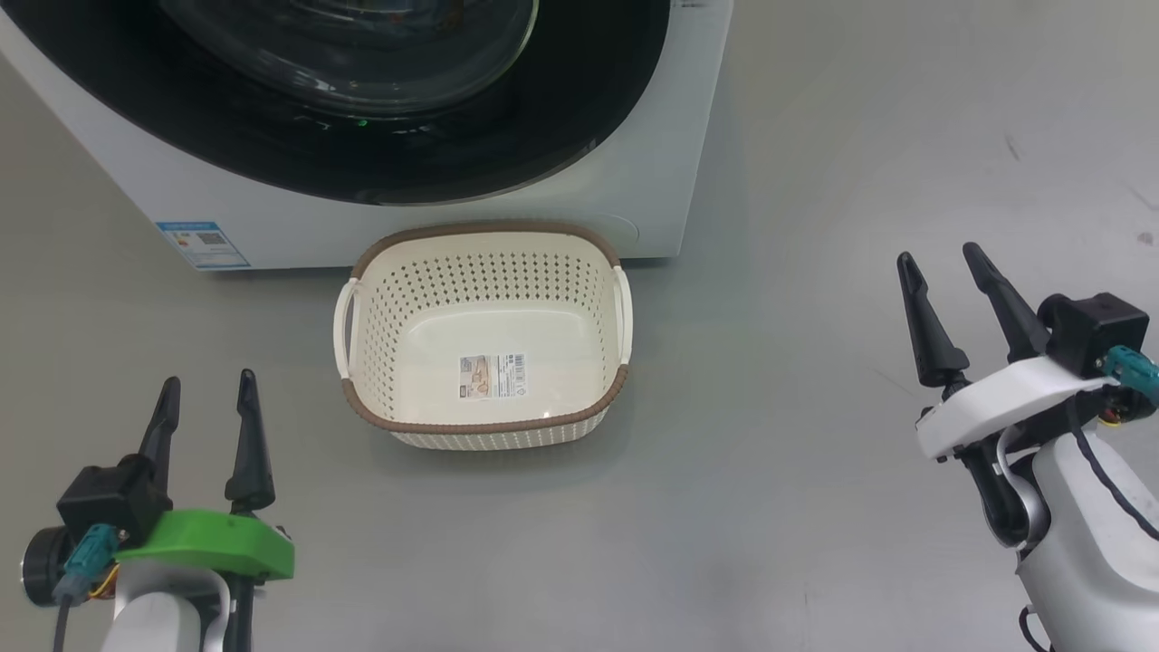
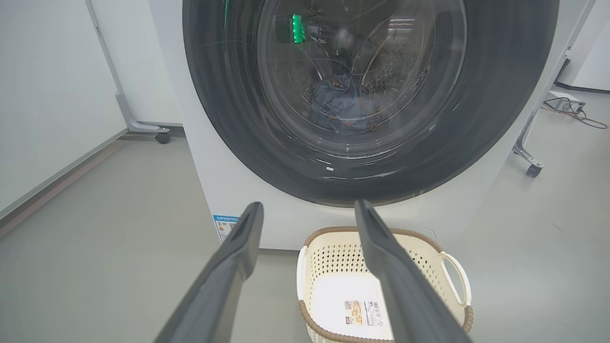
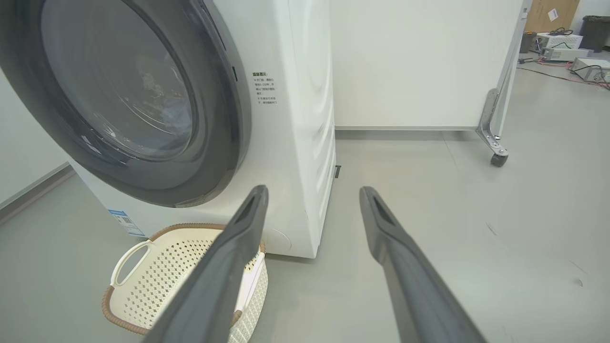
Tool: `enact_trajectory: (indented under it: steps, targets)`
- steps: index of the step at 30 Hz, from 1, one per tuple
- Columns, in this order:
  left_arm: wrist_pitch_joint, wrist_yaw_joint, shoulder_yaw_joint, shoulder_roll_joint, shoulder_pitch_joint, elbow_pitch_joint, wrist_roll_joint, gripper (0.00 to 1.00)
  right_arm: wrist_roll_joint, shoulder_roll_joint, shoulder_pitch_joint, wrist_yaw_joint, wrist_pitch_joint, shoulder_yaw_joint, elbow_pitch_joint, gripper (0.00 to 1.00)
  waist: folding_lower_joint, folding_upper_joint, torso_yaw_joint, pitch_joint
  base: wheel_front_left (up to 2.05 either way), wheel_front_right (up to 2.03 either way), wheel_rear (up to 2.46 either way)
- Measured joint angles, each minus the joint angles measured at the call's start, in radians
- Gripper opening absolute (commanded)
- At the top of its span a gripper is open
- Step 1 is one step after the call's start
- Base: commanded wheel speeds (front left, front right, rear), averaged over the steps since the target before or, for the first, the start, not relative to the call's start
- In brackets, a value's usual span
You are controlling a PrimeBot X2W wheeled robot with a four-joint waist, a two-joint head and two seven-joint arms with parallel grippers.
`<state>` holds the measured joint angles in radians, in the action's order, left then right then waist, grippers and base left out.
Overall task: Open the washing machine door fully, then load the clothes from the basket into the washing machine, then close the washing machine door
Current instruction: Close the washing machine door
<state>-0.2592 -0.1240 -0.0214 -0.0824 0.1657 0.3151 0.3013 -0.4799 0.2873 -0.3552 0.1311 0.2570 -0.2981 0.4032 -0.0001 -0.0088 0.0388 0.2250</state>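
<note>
Grey floor (image 1: pixel 815 453): smooth, matt.
Dark fingers: left end effector (image 1: pixel 208 378) and right end effector (image 1: pixel 938 254) near, spread wide, gripping nothing.
Cream basket (image 1: pixel 489 281): between them, just before the machine.
White washing machine (image 1: pixel 299 226): far; washing machine door (image 1: pixel 226 118) shut.
Blue clothes (image 2: pixel 338 107): left wrist view, behind the glass.
White panel (image 3: pixel 419 62): right wrist view, wheeled, beyond.

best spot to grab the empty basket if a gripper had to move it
Probably a white side handle of the basket, from above: each loop stands off the wall, leaving a gap for one finger, while the walls slope. The open right gripper could take the handle on its side.
</note>
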Motion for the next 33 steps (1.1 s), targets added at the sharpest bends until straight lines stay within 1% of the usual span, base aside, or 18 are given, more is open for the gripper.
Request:
enact_trajectory:
  steps: [15,25,33]
  targets:
    - [0.000,0.000,-0.001,-0.005,-0.070,0.024,0.027,1.00,0.000,-0.004,0.159,0.000,0.000,0.072,-0.025,1.00,0.0000,0.0000,-0.071,-0.094,0.00,0.00,0.00]
    - [0.000,0.000,0.001,-0.007,-0.118,0.023,0.027,1.00,0.000,-0.003,0.236,0.000,0.000,0.112,-0.044,1.00,0.0000,0.0000,-0.079,-0.133,0.00,0.00,0.00]
    - [0.000,0.000,0.012,-0.020,-0.127,0.014,0.027,1.00,0.007,-0.003,0.269,0.000,0.000,0.132,-0.067,1.00,0.0000,0.0000,-0.078,-0.139,0.00,0.00,0.00]
